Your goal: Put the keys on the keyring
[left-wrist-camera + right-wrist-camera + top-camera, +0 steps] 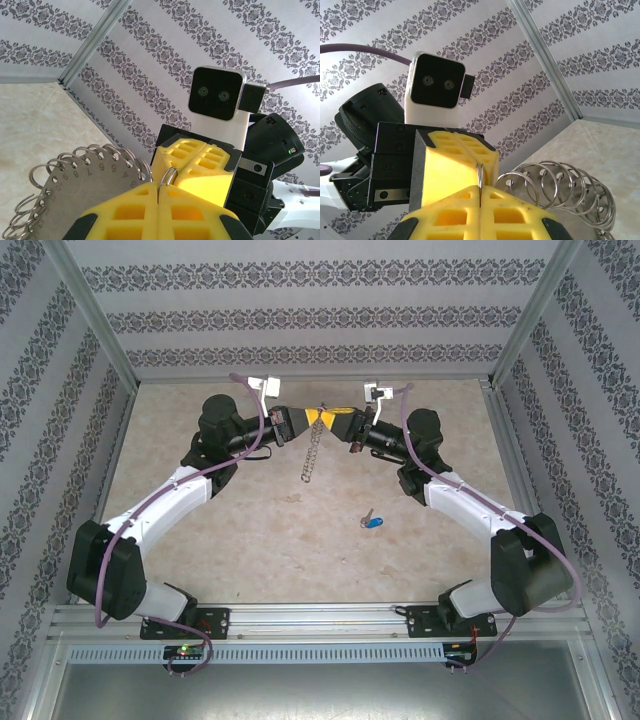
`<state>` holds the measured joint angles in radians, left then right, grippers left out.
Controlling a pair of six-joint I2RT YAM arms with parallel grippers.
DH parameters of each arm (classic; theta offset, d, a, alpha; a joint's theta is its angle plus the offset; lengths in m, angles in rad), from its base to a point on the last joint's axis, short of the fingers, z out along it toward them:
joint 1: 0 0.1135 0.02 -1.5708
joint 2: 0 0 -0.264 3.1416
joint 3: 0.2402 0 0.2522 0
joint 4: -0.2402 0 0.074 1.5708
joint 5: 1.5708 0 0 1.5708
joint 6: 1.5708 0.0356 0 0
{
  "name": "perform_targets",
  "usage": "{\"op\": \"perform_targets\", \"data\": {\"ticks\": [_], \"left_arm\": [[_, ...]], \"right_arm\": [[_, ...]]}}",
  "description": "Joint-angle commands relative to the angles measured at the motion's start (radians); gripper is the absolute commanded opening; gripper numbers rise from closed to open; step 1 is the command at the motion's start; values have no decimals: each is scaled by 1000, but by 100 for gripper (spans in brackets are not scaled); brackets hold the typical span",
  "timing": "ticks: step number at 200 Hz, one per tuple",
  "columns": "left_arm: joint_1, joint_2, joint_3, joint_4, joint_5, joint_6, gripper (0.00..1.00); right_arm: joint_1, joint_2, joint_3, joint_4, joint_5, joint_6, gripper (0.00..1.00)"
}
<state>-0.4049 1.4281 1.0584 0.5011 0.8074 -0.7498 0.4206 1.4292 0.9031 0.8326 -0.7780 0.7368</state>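
Top external view: left pincer (308,420) and right pincer (333,420) are both clamping the dangling keyring (313,452) above the tabletop (250,530). The blue-headed key (371,521) is lying below, unthreaded. Next, probably, one pincer is releasing to fetch it.

Overhead: I see bright, even, diffuse light, slightly washed out. Faint soft shadows under arms on table (300,540). Low resolution; blue key (372,521) small and mushy. Frame posts splay toward corners, wide-angle stretch. Dull sheen on metal sheet (300,690) at bottom edge. Left wrist: yellow pads (130,215) close to lens, slightly soft; keyring (85,192) sharp enough that I read stamped digits, mild glints on loops. Right wrist: loops carry bright highlights, wallpaper (520,50) crisp, no motion blur.
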Motion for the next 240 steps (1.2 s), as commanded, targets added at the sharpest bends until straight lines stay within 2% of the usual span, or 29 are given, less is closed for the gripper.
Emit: {"op": "perform_targets", "data": {"ticks": [1,10,19,39,52,56,84,103,124,141,158,205,240], "left_arm": [[-12,8,28,20,-5,16,0],[-12,4,34,-13,-14,38,0],[-11,-3,44,-61,-23,71,0],[-11,-20,67,-176,-43,154,0],[-12,-30,74,-223,-52,193,0],[-12,-33,77,-235,-53,204,0],[-11,-44,97,-299,-50,277,0],[-11,-47,131,-373,-42,339,0],[-12,-50,169,-450,-29,418,0],[-11,-48,196,-505,-14,480,0],[-11,-47,220,-554,-2,538,0],[-12,-33,274,-673,46,644,0],[-11,-2,319,-741,119,682,0]], "right_arm": [[-5,3,-16,74,1,17,24],[-9,-3,-24,70,11,23,43],[-17,-17,-38,68,26,28,56],[-41,-61,-83,41,60,44,71],[-56,-102,-117,2,107,45,96],[-60,-116,-131,-11,130,44,98],[-97,-204,-231,-110,301,39,98],[-121,-238,-275,-168,354,32,98],[-137,-230,-299,-140,268,23,98],[-135,-196,-277,-134,153,-1,84],[-129,-155,-272,-47,68,12,70],[-108,-110,-239,68,5,27,48],[-68,-73,-185,130,-65,50,45]]}}
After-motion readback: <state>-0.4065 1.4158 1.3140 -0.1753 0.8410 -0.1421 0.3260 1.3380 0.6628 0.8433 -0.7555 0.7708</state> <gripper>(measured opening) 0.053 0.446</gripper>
